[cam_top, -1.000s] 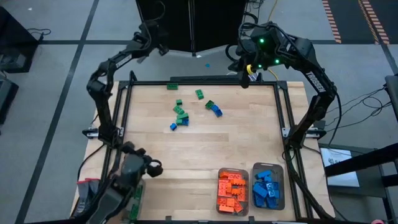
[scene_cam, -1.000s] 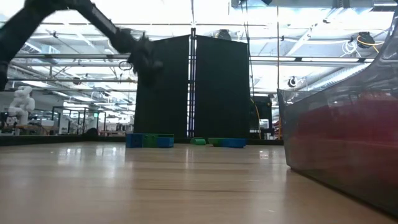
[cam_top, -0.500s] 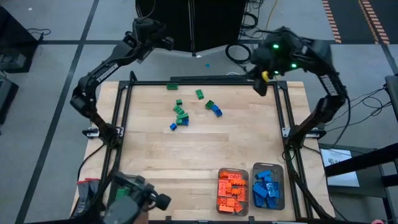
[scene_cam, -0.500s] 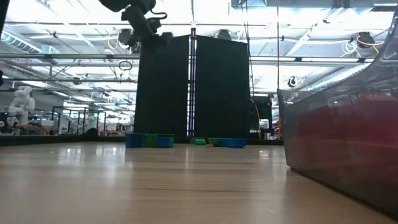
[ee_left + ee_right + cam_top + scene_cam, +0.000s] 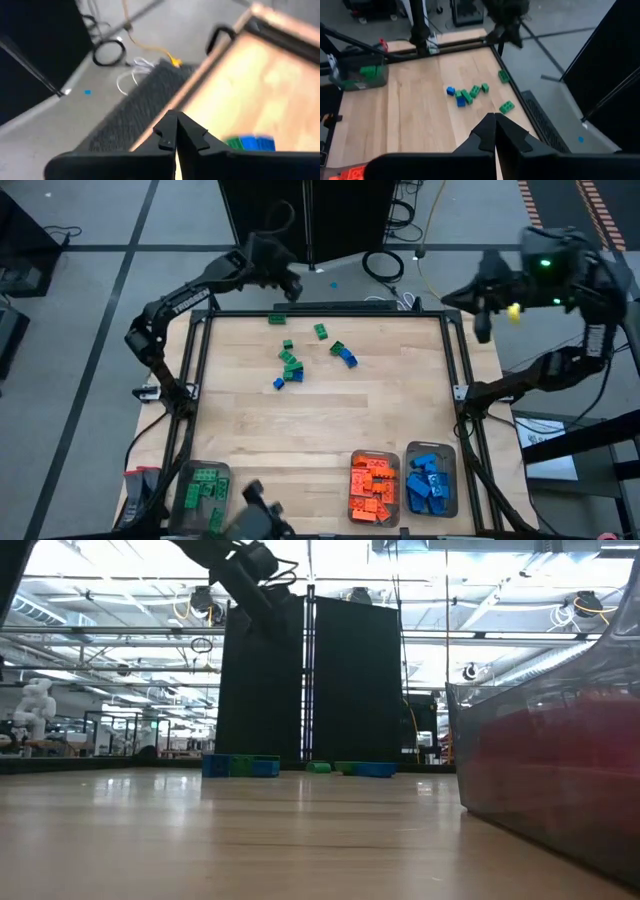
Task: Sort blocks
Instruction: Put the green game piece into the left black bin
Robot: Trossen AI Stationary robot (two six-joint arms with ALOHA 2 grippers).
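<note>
Several green and blue blocks lie loose on the far half of the wooden table, also seen in the right wrist view and as a low row in the low view. My left gripper hangs shut and empty above the table's far edge, near the far left corner, high in the low view. Its fingers meet in its wrist view. My right gripper is shut and empty, high beyond the far right corner.
Three clear trays stand along the near edge: one with green blocks at the left, one with orange blocks and one with blue blocks at the right. A dark thing shows at the near edge. A black frame rims the table.
My left gripper has swung from beyond the far left corner toward the table's right, over the far edge, and has turned. My right gripper has gone up and toward the right edge, past the far right corner. The dark thing at the near left moved off, baring the green tray.
</note>
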